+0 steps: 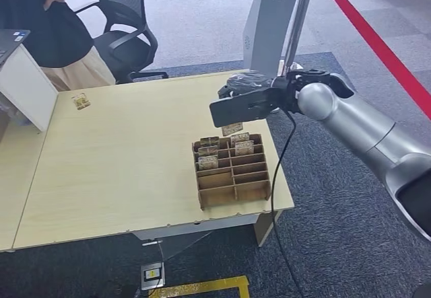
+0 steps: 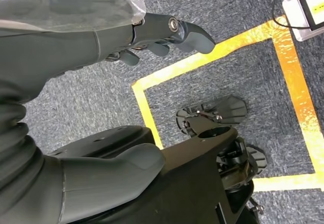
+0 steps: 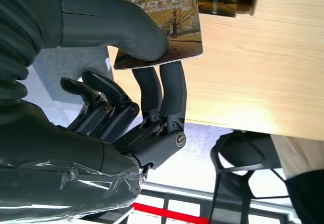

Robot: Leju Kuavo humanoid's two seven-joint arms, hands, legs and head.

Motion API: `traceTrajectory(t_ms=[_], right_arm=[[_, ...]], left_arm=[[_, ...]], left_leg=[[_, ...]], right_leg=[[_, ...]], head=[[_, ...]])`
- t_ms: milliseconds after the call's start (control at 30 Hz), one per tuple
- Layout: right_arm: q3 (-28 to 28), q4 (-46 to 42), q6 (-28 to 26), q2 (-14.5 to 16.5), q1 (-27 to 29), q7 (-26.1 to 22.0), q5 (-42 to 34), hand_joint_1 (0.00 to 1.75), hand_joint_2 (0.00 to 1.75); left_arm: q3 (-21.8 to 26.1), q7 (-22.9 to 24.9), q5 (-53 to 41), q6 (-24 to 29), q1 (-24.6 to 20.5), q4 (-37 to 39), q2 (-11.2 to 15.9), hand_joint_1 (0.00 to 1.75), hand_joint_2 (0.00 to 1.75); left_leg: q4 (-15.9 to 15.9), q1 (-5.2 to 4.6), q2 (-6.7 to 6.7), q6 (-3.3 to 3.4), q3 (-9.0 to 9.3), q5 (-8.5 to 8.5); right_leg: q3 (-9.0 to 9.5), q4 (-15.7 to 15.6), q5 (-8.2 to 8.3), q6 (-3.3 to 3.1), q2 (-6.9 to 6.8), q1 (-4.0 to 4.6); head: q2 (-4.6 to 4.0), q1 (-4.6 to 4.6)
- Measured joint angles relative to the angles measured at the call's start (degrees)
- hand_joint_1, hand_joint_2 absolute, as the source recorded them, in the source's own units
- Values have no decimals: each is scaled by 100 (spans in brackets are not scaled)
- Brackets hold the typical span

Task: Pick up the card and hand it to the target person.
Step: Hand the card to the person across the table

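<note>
Card (image 3: pixel 173 34) pinched in right hand (image 3: pixel 126 97) above slotted wooden rack (image 1: pixel 232 170) of cards.

- My right hand (image 1: pixel 239 99) hangs above the far edge of the slotted rack (image 1: pixel 231 170), pinching the card (image 3: pixel 168 32) between thumb and fingers (image 3: pixel 172 87).
- The rack sits near the table's (image 1: pixel 127 157) front right corner, more cards (image 1: pixel 208 151) in its far slots.
- One loose card (image 1: pixel 81 101) lies far left, before a person (image 1: pixel 56 29).
- An office chair (image 1: pixel 127 35) stands behind the table.
- My left hand (image 2: pixel 114 37) hangs over the floor.

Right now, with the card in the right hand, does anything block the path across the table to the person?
Nothing visible does. The right hand pinches the card above the wooden organizer; between it and the person lies bare table, with one loose card lying flat.
</note>
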Motion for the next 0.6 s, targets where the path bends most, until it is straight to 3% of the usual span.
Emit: traceTrajectory(t_ms=[200, 333, 400, 600], right_arm=[[458, 261, 224, 111, -1230, 632, -1857, 175, 175], [669, 463, 35, 244, -1748, 708, -2254, 175, 175], [751, 566, -374, 323, -1882, 552, -2272, 175, 175], [906, 1136, -2409, 706, -1884, -207, -1767, 175, 175]], left_arm=[[-54, -17, 93, 7, -1, 0, 4, 0, 175], [-66, -37, 151, 11, 1, 0, 7, 0, 175], [-66, -43, 171, 21, 4, 0, 7, 0, 175], [-80, -43, 173, 68, 3, 0, -16, 0, 175]], left_leg=[[0, 0, -3, 0, -8, 0], [0, 1, -3, 0, -8, 0], [0, 1, -3, 0, -7, 0], [0, 1, -3, 1, -5, 1]], right_leg=[[-4, 3, 0, 0, -3, 0], [-3, 3, 0, 0, -2, 0], [-3, 3, 0, 0, -2, 0], [-1, 3, 0, 0, -2, 1]], head=[[0, 1], [0, 1], [0, 1], [0, 0]])
